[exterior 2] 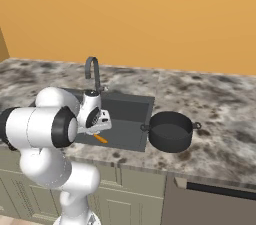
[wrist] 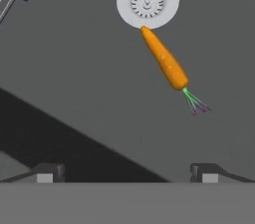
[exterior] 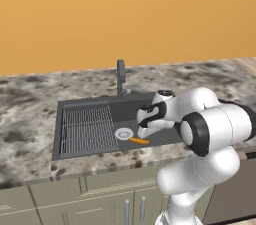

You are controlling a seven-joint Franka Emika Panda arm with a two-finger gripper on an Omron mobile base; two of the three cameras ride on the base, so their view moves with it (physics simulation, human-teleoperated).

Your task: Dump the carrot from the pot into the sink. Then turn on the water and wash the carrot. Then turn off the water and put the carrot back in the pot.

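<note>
The orange carrot [wrist: 164,61] lies flat on the floor of the dark sink [wrist: 74,68], its thin tip touching the round silver drain [wrist: 147,1] and its green leaves pointing away from it. My gripper [wrist: 127,173] hangs over the basin a little above the carrot, open, with nothing between its fingers. From the left base camera the carrot [exterior: 139,141] lies beside the drain [exterior: 124,133], just below the gripper [exterior: 144,132]. The dark pot [exterior 2: 171,131] stands upright on the counter right of the sink [exterior 2: 135,109], with nothing visible inside it.
A wire grid rack [exterior: 89,129] fills the sink's left half. A dark faucet [exterior: 120,76] stands at the basin's back edge, with no water visible from it. Speckled stone counter [exterior 2: 220,119] surrounds the sink, with an orange wall behind.
</note>
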